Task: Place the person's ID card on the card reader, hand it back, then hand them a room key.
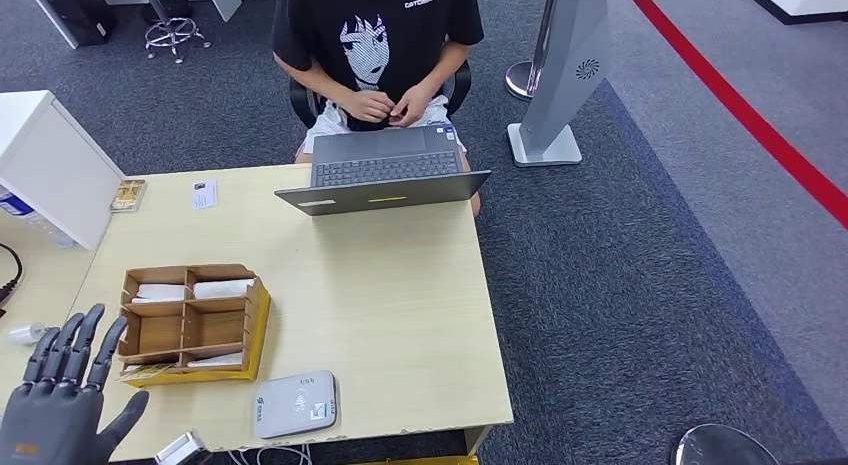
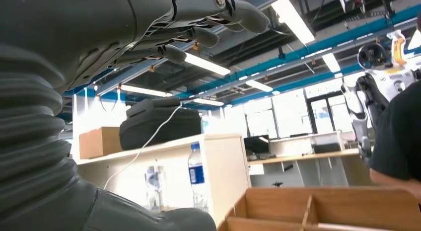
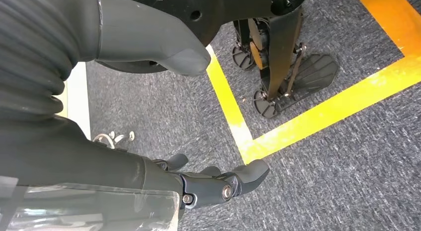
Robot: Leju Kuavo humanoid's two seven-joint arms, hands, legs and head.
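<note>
card reader (image 1: 295,404) — the pale grey slab with rounded corners — lies flat at the near edge of our wooden table (image 1: 400,315), its long axis running across the table from our left to our right, with its white cable trailing off the near edge. just beyond it, toward our left, stands the wooden divider box (image 1: 190,325) with white cards in some compartments. we cannot make out the id card; the person (image 1: 378,45) seated at the far side has both hands together in their lap behind the open laptop (image 1: 385,173), and whatever they hold is too small to tell.

our left hand (image 1: 60,405) is raised at the table's near left corner, fingers spread apart and holding nothing. its wrist view adds what the head view lacks — the hand's fingers (image 2: 208,12) seen from beneath against ceiling lights, the box wall (image 2: 322,206) close by, and a water bottle (image 2: 197,174) by a white cabinet.

the right wrist view looks down at grey carpet with yellow floor tape (image 3: 278,126), our right hand (image 3: 218,184) hanging there with fingers open and extended, nothing in them.
</note>
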